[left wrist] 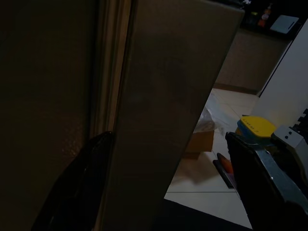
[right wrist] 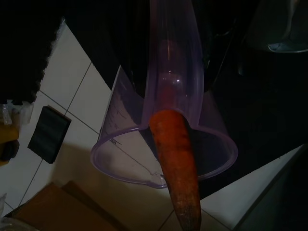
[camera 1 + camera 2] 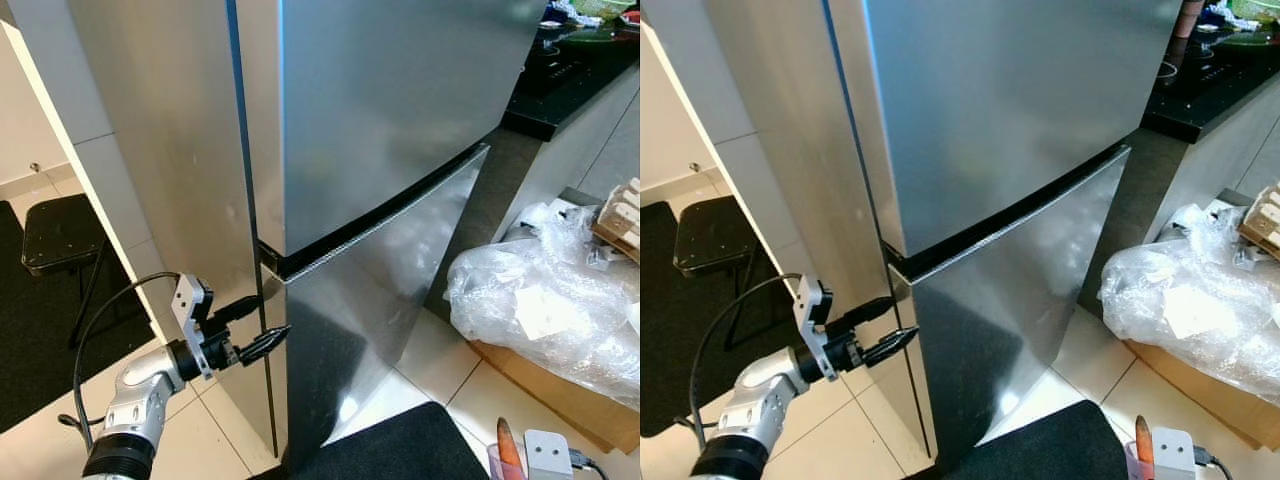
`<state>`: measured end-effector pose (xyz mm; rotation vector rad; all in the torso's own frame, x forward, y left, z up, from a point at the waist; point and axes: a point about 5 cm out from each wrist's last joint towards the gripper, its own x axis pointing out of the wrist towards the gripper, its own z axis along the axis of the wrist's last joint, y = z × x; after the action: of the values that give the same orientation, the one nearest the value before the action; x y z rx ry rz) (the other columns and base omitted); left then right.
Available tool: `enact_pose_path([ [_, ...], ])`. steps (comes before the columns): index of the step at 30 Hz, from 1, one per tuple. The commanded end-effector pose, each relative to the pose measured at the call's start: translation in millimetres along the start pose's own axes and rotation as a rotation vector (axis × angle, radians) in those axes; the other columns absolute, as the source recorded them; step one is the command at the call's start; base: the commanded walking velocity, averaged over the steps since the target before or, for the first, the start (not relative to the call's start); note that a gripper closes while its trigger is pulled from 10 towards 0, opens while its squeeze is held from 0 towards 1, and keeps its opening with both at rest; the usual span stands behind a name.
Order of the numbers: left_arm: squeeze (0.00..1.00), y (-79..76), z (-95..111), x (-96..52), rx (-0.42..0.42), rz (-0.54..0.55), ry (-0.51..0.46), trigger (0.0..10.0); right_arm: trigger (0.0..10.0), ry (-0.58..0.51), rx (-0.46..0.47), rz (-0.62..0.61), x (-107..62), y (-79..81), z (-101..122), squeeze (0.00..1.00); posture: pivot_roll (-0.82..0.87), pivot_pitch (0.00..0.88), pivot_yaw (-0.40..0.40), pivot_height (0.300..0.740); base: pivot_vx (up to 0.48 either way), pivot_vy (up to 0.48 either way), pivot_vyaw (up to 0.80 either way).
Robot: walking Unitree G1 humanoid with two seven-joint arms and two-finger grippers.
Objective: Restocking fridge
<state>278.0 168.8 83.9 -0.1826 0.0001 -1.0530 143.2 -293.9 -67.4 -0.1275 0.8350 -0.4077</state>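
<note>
A tall stainless fridge stands before me with its upper door (image 3: 400,110) and lower door (image 3: 400,260) both closed. My left gripper (image 3: 272,315) is open at the left edge of the lower door, just below the black seam. One finger (image 1: 82,187) lies at the gap by the fridge's side panel (image 3: 170,150), the other finger (image 1: 269,187) in front of the door face. Low on the right, my right gripper (image 2: 171,53) is shut on a purple measuring cup (image 2: 159,159). An orange carrot (image 2: 178,163) sticks out of the cup, and its tip (image 3: 508,445) shows in the left eye view.
A black stool (image 3: 60,235) stands left of the fridge on a dark mat (image 3: 30,340). Another dark mat (image 3: 400,450) lies at the fridge's foot. To the right, a bubble-wrap bundle (image 3: 545,300) rests on a cardboard box (image 3: 560,390). A black counter (image 3: 570,80) runs behind.
</note>
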Motion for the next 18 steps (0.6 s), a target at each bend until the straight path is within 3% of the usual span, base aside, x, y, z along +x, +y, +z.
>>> enact_pose_path([
  [1, 0.00, -14.3, -10, 9.6, -0.020, -0.118, 0.054, 10.0, 10.0, -0.008, 0.013, -0.011, 0.1, -2.0, 1, 0.00, 0.06, 0.000, 0.010, 0.740, 0.000, 0.000, 0.00],
  [18, 0.00, -26.4, -8, 21.8, -0.036, -0.194, 0.032, 10.0, 10.0, -0.009, 0.016, -0.013, -0.1, -2.4, 1, 0.00, 0.06, 0.000, 0.012, 0.740, 0.000, 0.000, 0.00],
])
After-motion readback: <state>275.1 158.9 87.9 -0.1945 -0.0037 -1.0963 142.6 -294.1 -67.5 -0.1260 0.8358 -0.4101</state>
